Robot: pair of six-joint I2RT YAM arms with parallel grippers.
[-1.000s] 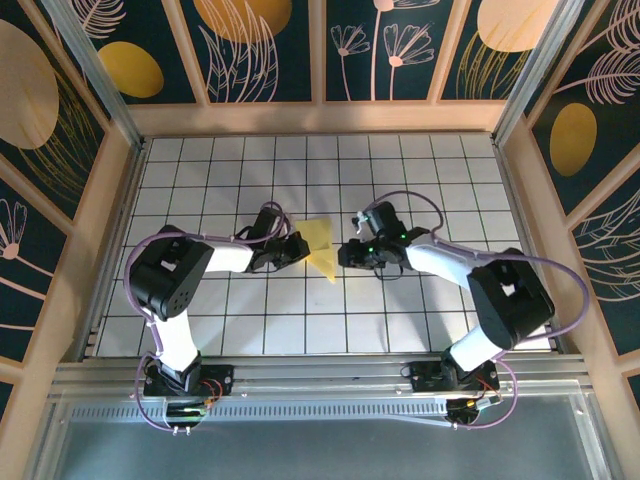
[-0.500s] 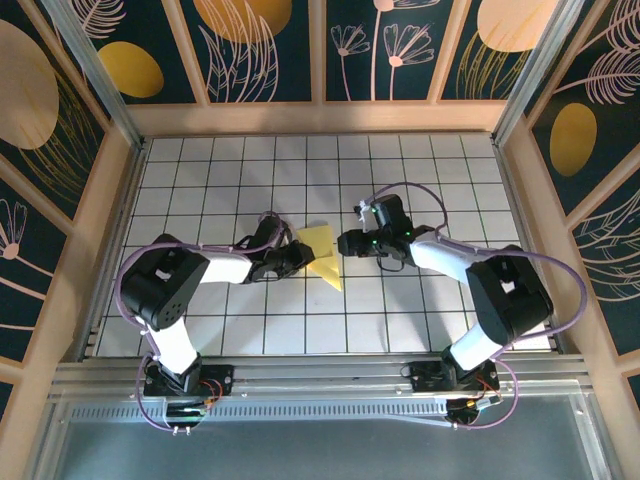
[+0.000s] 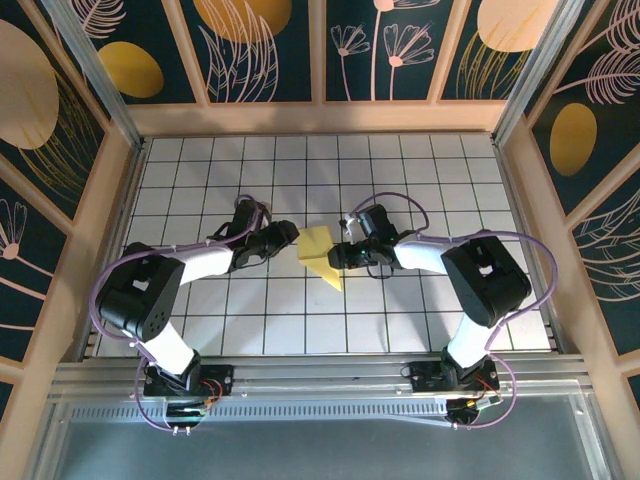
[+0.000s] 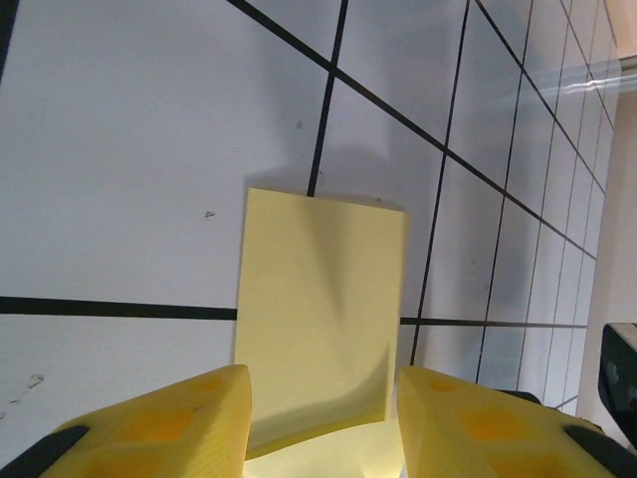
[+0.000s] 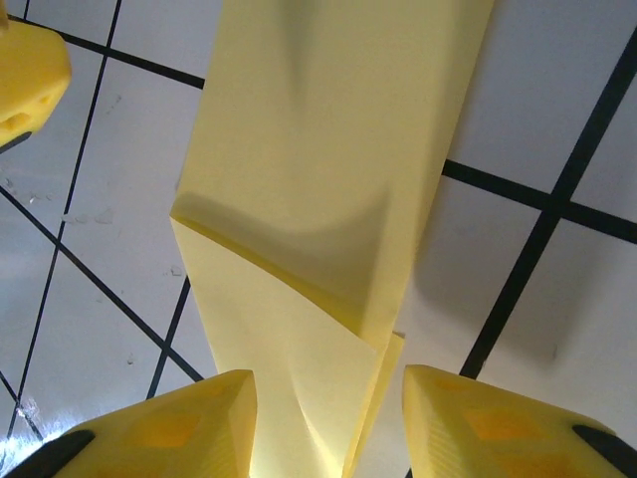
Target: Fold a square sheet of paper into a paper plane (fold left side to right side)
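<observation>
Right hand wide astride yellow paper, lifted fold close-up.

I see a white black-gridded tabletop walled by dark navy panels with golden ovals, framed in pale wood.

We log the bench as free front and back, its middle taken by the left gripper and right gripper hemming the folded yellow paper, with wall panels enclosing three sides.

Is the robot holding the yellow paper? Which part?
No, nothing is pinched. The left gripper and right gripper have fingers apart, with the yellow paper lying between them.
</observation>
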